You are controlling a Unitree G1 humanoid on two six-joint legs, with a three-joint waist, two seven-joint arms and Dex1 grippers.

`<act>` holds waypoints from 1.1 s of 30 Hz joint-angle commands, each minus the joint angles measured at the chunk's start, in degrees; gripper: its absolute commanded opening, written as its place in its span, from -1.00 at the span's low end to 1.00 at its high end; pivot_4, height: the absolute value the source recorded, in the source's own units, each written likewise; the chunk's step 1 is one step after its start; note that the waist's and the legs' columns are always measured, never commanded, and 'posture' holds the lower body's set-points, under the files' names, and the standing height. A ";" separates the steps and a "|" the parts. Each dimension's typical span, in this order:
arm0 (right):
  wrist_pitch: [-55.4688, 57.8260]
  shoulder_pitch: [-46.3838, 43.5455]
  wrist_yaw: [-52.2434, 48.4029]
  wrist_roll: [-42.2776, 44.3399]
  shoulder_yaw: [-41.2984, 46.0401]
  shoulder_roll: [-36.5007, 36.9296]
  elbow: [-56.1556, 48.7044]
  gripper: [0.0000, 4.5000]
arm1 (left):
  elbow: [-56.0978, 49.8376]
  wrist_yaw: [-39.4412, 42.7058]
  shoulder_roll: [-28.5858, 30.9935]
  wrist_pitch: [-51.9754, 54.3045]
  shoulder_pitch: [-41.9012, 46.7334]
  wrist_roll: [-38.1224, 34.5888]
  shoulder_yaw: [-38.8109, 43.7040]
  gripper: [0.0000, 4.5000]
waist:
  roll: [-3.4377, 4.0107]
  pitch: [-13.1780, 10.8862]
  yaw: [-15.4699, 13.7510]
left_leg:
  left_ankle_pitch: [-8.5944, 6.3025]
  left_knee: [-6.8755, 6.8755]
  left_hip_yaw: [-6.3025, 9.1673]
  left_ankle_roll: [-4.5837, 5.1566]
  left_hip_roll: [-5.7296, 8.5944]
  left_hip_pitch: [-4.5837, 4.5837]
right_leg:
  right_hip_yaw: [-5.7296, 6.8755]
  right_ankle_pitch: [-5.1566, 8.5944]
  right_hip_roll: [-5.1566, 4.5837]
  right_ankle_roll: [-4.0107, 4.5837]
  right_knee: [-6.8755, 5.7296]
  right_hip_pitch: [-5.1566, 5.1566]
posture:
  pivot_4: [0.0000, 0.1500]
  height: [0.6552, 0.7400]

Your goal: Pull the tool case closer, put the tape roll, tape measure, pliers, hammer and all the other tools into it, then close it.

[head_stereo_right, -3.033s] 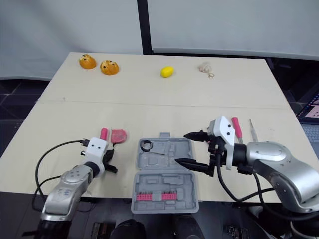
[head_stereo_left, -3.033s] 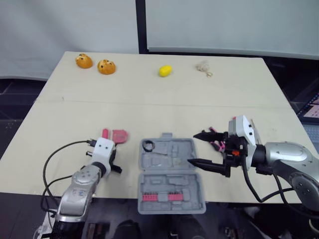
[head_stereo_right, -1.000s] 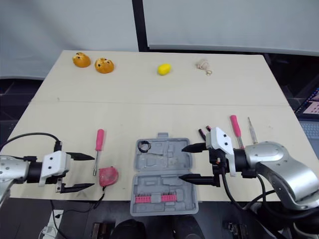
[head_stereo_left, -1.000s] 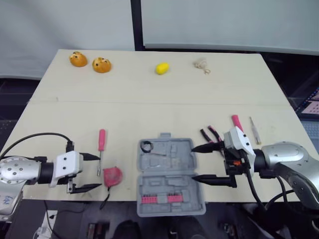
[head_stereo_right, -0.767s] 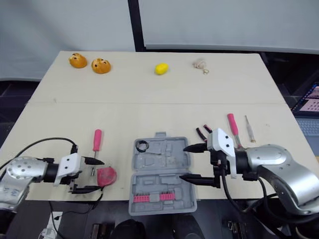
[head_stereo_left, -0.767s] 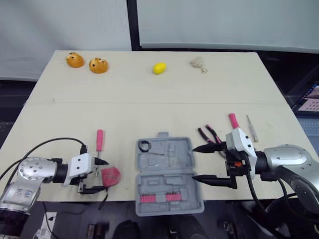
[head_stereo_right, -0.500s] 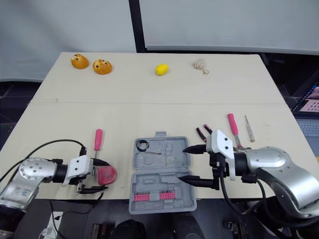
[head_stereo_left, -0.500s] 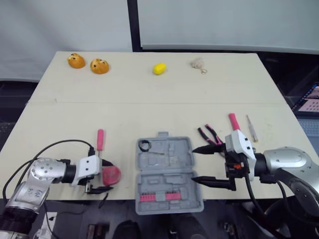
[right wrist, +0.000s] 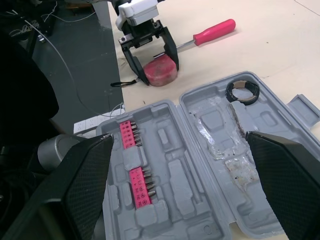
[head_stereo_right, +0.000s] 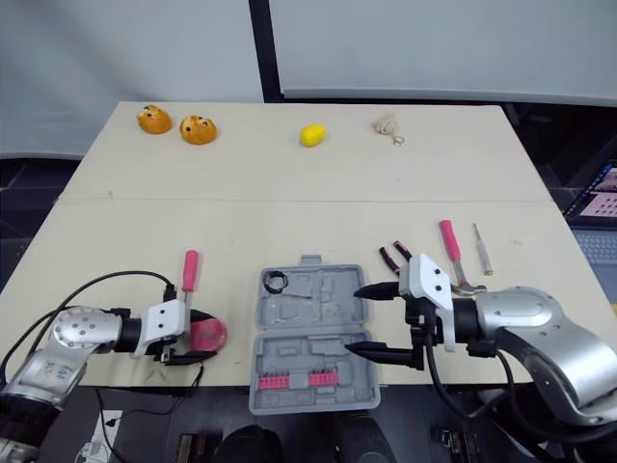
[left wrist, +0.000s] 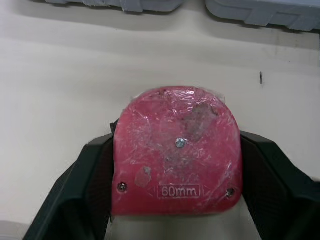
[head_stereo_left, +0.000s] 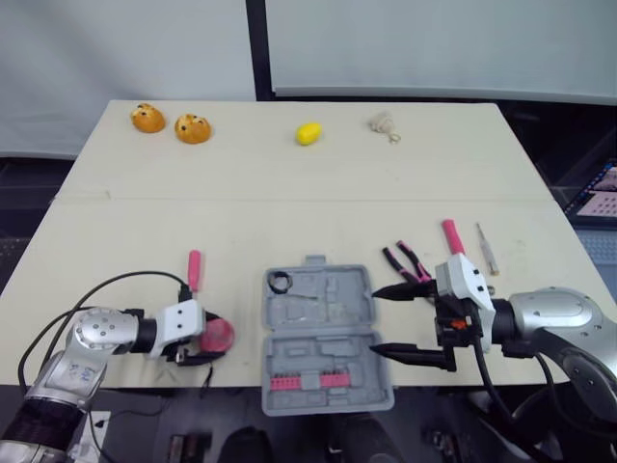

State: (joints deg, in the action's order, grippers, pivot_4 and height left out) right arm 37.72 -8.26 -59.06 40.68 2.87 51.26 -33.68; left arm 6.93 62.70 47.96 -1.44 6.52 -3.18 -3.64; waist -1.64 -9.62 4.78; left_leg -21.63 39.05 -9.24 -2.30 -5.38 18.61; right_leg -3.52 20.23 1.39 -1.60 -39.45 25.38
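The grey tool case lies open at the table's front edge, with a black tape roll in its far left pocket and pink bits in the near half. My left gripper is closing on the red tape measure, one finger on each side; it rests on the table left of the case. A pink-handled screwdriver lies just beyond it. My right gripper stands open over the case's right edge, holding nothing. Pliers, a pink-handled tool and a thin pale tool lie to the right.
Along the far edge sit two orange objects, a yellow lemon and a small beige knot. A black cable loops from my left arm over the front edge.
My left gripper slid right along the front edge to the tape measure and its fingers opened and are now closing in around it. The right gripper stayed open beside the case.
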 commanded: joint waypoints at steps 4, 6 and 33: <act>0.10 -1.31 0.06 1.54 2.64 0.84 -1.13 1.00 | -4.47 2.23 1.98 2.12 1.81 -3.98 2.64 0.32 | 0.00 0.00 0.03 | 0.00 0.01 0.00 0.00 0.00 0.00 | 0.00 0.00 0.00 0.00 -0.01 0.00 | 1.00 1.00; 0.66 -1.85 -0.04 2.16 3.00 1.07 -0.84 1.00 | -8.05 3.46 3.01 4.13 2.71 -6.06 3.71 0.32 | 0.00 0.00 -0.01 | 0.00 0.02 0.01 0.00 0.00 0.03 | 0.01 0.00 0.00 0.00 0.00 0.01 | 1.00 1.00; 46.93 -23.81 44.98 37.46 4.22 -24.40 18.97 1.00 | -21.51 -1.85 -12.08 7.47 24.75 -2.60 -10.95 0.32 | -0.01 0.02 0.07 | 0.03 0.09 0.05 -0.06 0.01 0.16 | -0.06 0.00 0.06 0.01 -0.11 0.15 | 1.00 1.00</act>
State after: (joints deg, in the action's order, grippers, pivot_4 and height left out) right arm 83.92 -31.29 -15.98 75.13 5.28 27.15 -14.72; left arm -13.87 61.30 36.02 6.86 30.32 -6.10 -14.70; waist -1.65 -9.60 4.85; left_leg -21.60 39.14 -9.18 -2.36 -5.38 18.79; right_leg -3.57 20.23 1.45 -1.59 -39.56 25.53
